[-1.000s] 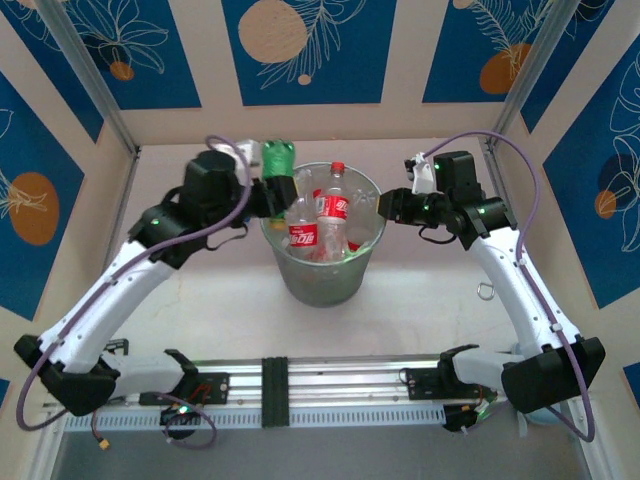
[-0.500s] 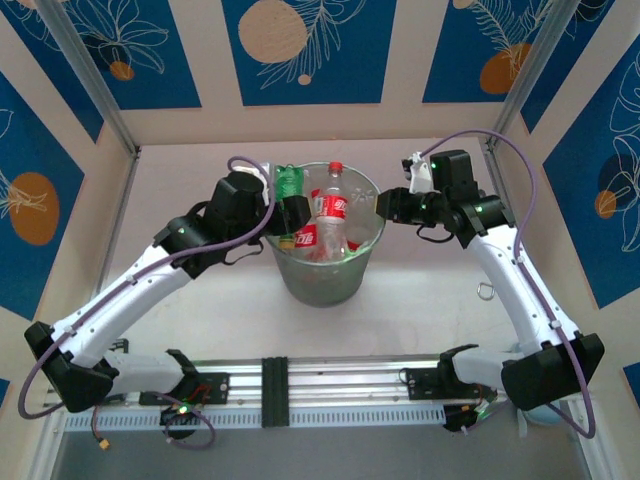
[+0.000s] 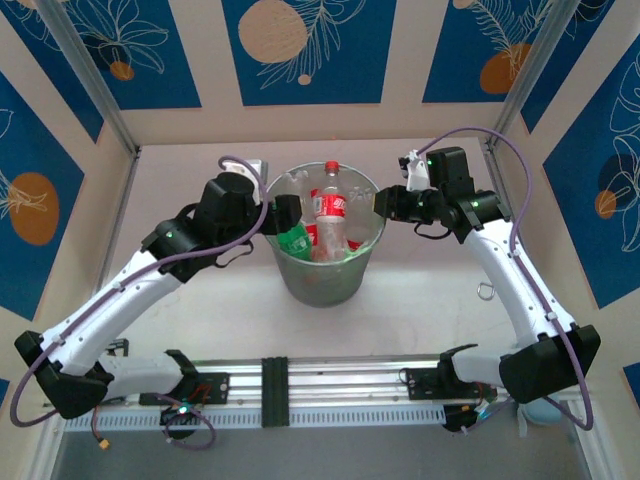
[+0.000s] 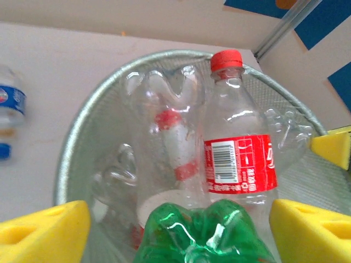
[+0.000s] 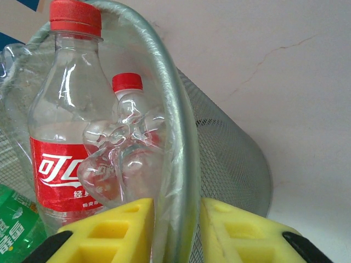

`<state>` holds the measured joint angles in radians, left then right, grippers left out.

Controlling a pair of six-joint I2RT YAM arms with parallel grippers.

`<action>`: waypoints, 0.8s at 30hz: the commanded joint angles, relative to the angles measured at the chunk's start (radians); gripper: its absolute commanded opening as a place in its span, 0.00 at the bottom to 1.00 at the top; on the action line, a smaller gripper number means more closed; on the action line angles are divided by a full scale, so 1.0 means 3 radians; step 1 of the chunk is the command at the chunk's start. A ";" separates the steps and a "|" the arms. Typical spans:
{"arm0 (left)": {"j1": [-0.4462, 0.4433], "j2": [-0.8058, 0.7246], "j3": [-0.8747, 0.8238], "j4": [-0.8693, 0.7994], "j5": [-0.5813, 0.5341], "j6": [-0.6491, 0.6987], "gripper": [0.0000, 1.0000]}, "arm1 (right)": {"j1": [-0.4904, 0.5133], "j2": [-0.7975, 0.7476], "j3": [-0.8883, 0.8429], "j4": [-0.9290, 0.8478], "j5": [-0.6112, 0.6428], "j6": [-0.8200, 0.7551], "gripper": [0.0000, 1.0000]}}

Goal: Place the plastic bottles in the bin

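Off to the left, a blue-labelled bottle (image 4: 8, 107) sits on the table (image 3: 420, 300) outside the bin (image 3: 320, 285). The left gripper (image 3: 285, 213) hangs over the bin's left rim, spread wide and holding nothing. The green bottle (image 3: 293, 240) sits between its pads (image 4: 44, 233), seemingly untouched, base toward the wrist and neck pointing down into the bin. A clear red-labelled bottle (image 3: 330, 205) stands upright, red cap up, among other clear bottles (image 4: 159, 93). The right gripper (image 3: 383, 203) pinches the bin's right rim.
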<state>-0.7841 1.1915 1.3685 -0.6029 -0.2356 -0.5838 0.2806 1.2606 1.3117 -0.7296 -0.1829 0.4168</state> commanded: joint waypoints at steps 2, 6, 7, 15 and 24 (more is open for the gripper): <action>-0.0030 0.0051 0.0147 -0.0040 0.0015 0.0196 0.71 | 0.0014 0.0001 0.0068 -0.0109 0.0035 -0.0055 0.29; -0.0092 0.0153 0.0096 -0.0112 0.0040 0.0178 0.63 | 0.0011 -0.0014 0.0056 -0.0106 0.0052 -0.0047 0.29; -0.0104 0.0157 0.0056 -0.0107 0.0036 0.0158 0.60 | 0.0014 -0.0017 0.0057 -0.0113 0.0057 -0.0053 0.29; -0.0127 0.0131 -0.0200 -0.0087 -0.0047 0.0069 0.55 | 0.0011 0.0004 0.0043 -0.0082 0.0035 -0.0040 0.29; -0.0125 0.0118 -0.0022 -0.0130 -0.0218 0.0215 0.72 | 0.0024 0.0001 0.0078 -0.0079 0.0029 -0.0050 0.30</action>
<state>-0.8093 1.2324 1.3312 -0.6006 -0.2684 -0.5385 0.2825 1.2606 1.3121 -0.7292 -0.1799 0.4171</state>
